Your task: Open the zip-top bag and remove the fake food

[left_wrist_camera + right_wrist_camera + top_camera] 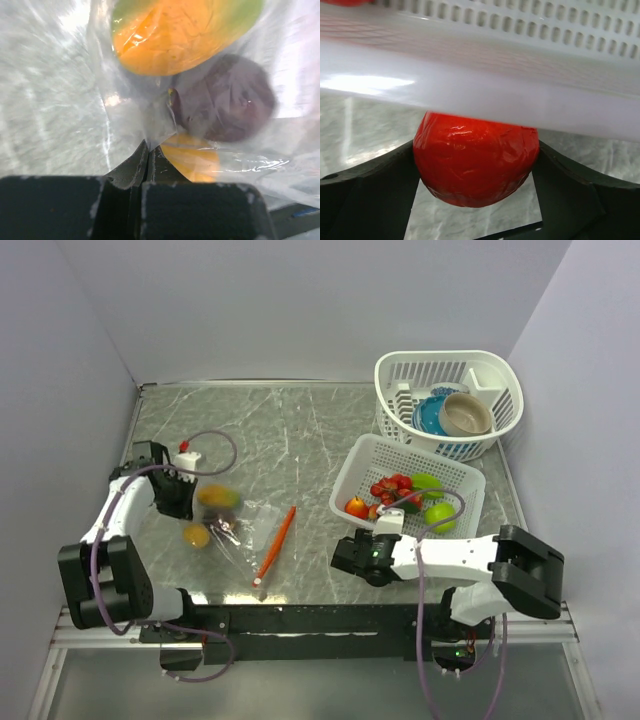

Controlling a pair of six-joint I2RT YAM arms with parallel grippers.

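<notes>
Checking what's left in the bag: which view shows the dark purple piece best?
Left wrist: the purple piece looms large through the clear zip-top bag. Top external shows it only as a small dark blot; right wrist shows none of it.

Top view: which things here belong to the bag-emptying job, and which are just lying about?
Job: zip-top bag, pinched by left gripper; fake food inside it; red fruit in right gripper; white tray holding more fake food.
Lying about: round basket; the bowls in it.
</notes>
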